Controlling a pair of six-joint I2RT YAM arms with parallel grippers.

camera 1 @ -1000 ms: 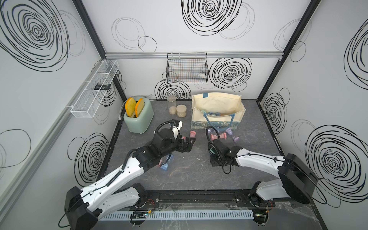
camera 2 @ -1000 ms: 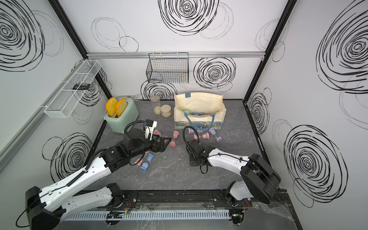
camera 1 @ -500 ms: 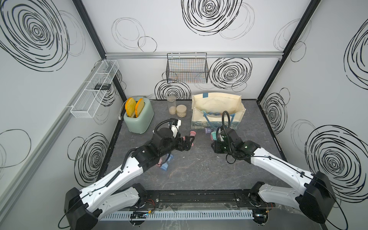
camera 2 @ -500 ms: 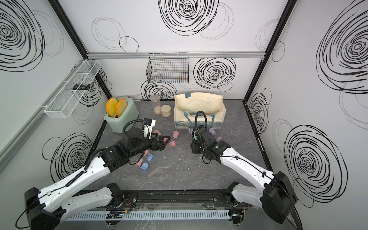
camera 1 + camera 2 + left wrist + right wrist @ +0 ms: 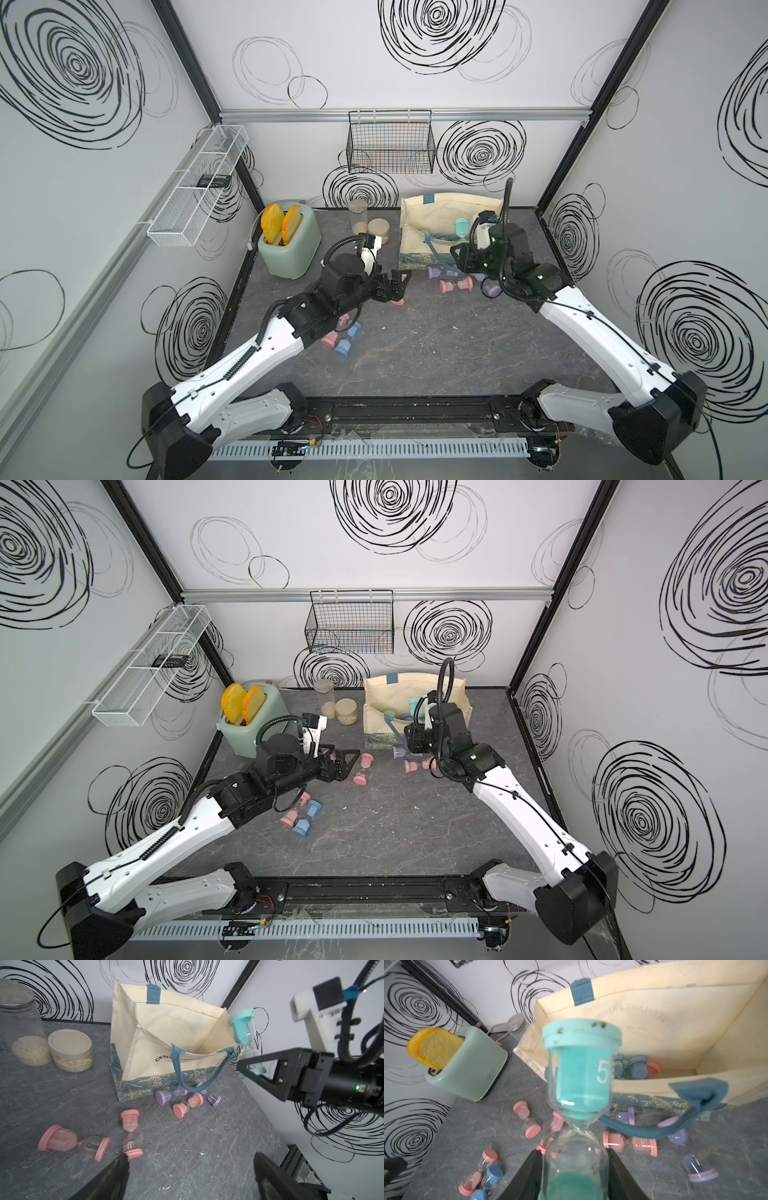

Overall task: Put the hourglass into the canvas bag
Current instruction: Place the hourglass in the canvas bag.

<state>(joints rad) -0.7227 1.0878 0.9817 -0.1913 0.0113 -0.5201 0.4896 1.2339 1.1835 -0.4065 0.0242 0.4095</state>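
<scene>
Your right arm has swung up from the tabletop toward the canvas bag (image 5: 440, 208), carrying a teal hourglass (image 5: 460, 227) with it; the left arm has barely shifted.

The right gripper (image 5: 575, 1159) is clamped on the lower glass bulb of that hourglass, which stands upright in the air. In both top views it sits toward the 4 o'clock part of the bag's mouth, with the bag at about 1 o'clock from the table's centre. Whether it has truly cleared the near rim I cannot tell. The left gripper (image 5: 345, 762) is spread wide and grasps nothing, hovering above a pink hourglass (image 5: 360, 771).

Watch the following:
- If you let go short of the rim, the hourglass falls among the loose hourglasses (image 5: 188, 1104) at the bag's foot.
- The blue strap (image 5: 182, 1076) droops over the front wall, and a low approach could snag it or fold the soft rim inward.
- The grip is on smooth, rounded glass, so a jerk could let it slip.
- Other hourglasses (image 5: 636, 1067) already lie inside, so a high drop means glass on glass.

The hourglass has teal caps, clear glass, teal sand packed in the upper bulb, a white "5", and dark specks on its top cap.
</scene>
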